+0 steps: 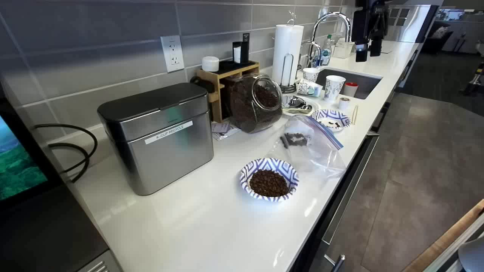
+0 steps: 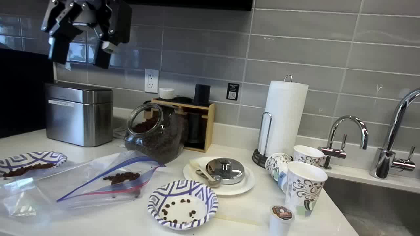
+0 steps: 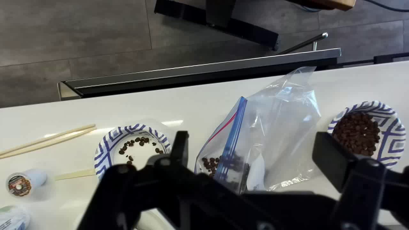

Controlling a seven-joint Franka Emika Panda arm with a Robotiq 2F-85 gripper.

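Two jaws apart, holding nothing; we'd lower the gripper (image 2: pixel 80 62) slowly above the zip bag (image 3: pixel 281 131), missing the fuller bowl (image 3: pixel 390 139).

In exterior view: zip bag (image 2: pixel 88 186) between left bowl (image 2: pixel 36 157) and right bowl (image 2: pixel 180 188), coffee beans (image 2: pixel 123 177) in all three. Jar (image 2: pixel 164 144) behind bag, bin (image 2: pixel 77 114) left of jar, rack (image 2: pixel 209 131) behind jar. Plate (image 2: pixel 238 188) behind right bowl, lid (image 2: pixel 225 171) and spoon (image 2: pixel 215 182) on it. Cups (image 2: pixel 305 190) right of plate, pod (image 2: pixel 281 218) before them, paper towel roll (image 2: pixel 284 118) behind. Sink (image 2: pixel 377 203) farther right.
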